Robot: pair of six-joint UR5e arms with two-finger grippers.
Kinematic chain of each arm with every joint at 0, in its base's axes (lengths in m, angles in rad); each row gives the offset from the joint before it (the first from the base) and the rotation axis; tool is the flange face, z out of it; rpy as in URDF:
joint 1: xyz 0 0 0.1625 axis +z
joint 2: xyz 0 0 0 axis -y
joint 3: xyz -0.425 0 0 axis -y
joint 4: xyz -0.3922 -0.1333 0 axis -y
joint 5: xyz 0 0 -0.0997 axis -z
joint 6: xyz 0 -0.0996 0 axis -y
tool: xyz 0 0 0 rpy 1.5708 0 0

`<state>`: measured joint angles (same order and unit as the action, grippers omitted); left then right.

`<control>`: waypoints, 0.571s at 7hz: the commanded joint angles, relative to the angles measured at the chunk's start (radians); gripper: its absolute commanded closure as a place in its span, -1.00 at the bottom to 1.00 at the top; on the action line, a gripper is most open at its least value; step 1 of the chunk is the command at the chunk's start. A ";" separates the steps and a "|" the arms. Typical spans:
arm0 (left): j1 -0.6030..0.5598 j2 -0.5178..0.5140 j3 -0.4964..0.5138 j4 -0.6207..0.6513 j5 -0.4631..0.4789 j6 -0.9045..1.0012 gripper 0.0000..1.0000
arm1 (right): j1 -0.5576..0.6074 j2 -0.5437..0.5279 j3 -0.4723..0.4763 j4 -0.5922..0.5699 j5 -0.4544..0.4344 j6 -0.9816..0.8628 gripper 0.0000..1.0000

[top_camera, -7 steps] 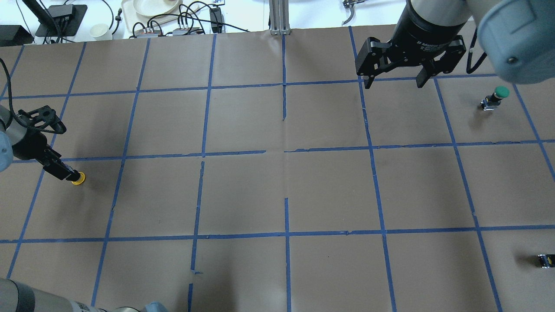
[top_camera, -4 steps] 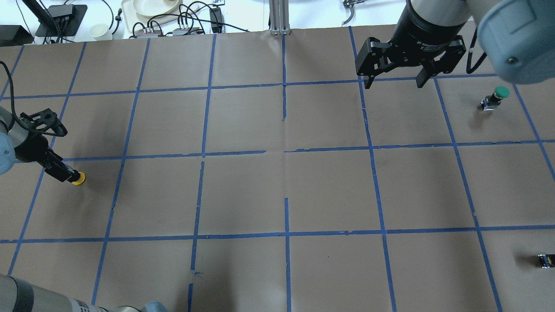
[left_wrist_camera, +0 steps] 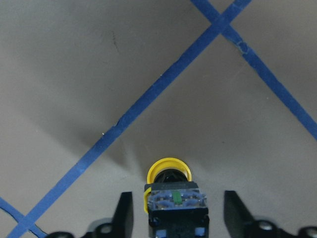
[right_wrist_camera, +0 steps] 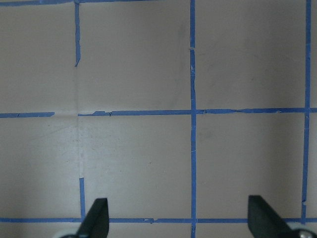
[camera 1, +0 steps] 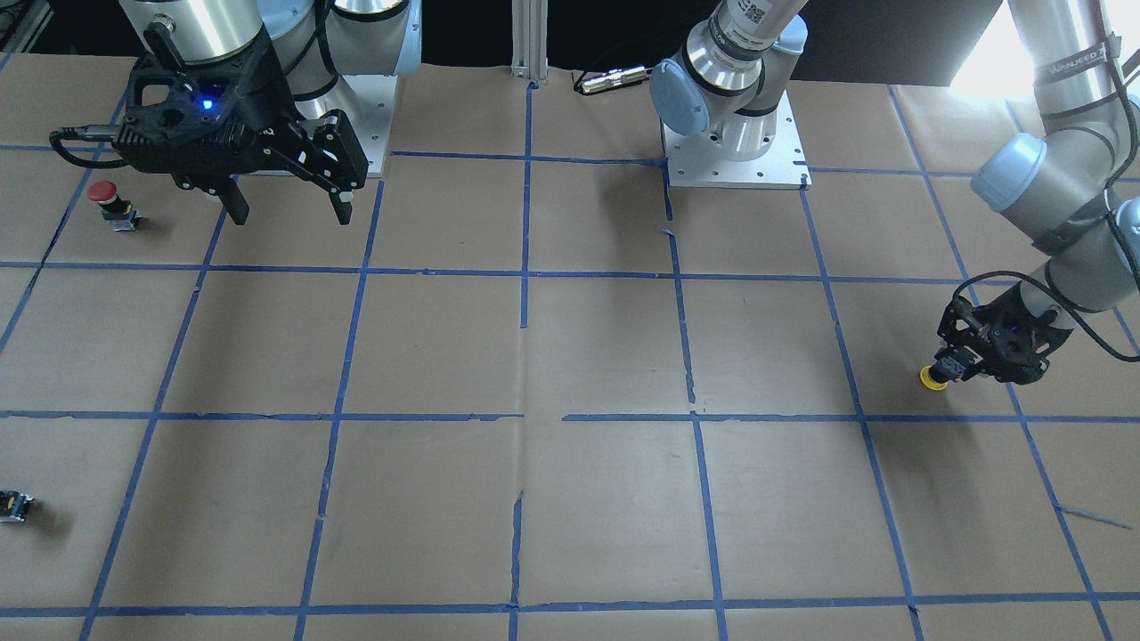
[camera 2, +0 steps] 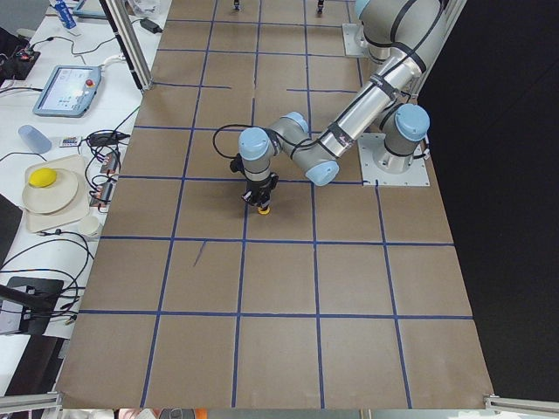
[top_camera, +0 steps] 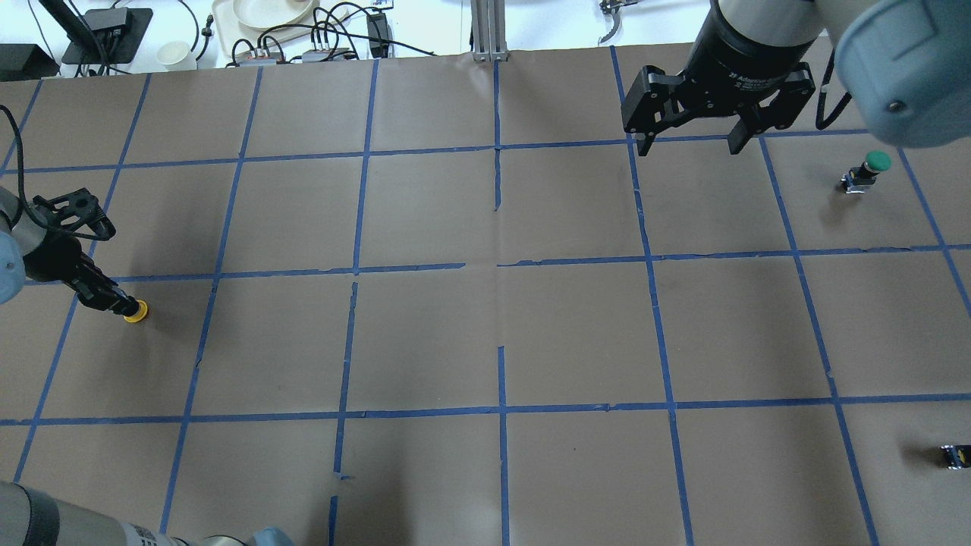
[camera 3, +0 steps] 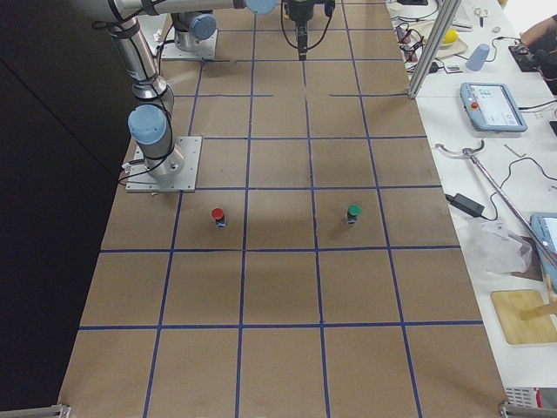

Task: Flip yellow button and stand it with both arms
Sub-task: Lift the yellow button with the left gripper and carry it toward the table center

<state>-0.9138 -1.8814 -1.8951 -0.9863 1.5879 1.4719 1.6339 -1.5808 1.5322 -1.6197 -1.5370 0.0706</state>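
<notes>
The yellow button rests with its yellow cap on the brown paper and its black-and-grey body tilted up toward the wrist. It sits at the table's left side, seen also in the front view and the left view. My left gripper is closed on the body, holding it; it also shows in the overhead and front views. My right gripper hangs open and empty high over the far right, as in the front and right wrist views.
A green-capped button lies at the far right. A red-capped button stands near the right arm's base. A small dark block shows at the right edge. Cables and dishes lie beyond the far edge.
My left gripper has lowered slightly and closed on the yellow button. The button has barely moved. The right arm has stayed still.
</notes>
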 commanded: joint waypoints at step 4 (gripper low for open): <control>-0.115 0.111 0.238 -0.684 -0.295 -0.220 0.63 | -0.002 0.001 0.000 0.000 0.000 0.000 -1.00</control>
<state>-0.9924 -1.8118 -1.6852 -1.4957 1.3961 1.3202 1.6340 -1.5811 1.5324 -1.6206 -1.5359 0.0706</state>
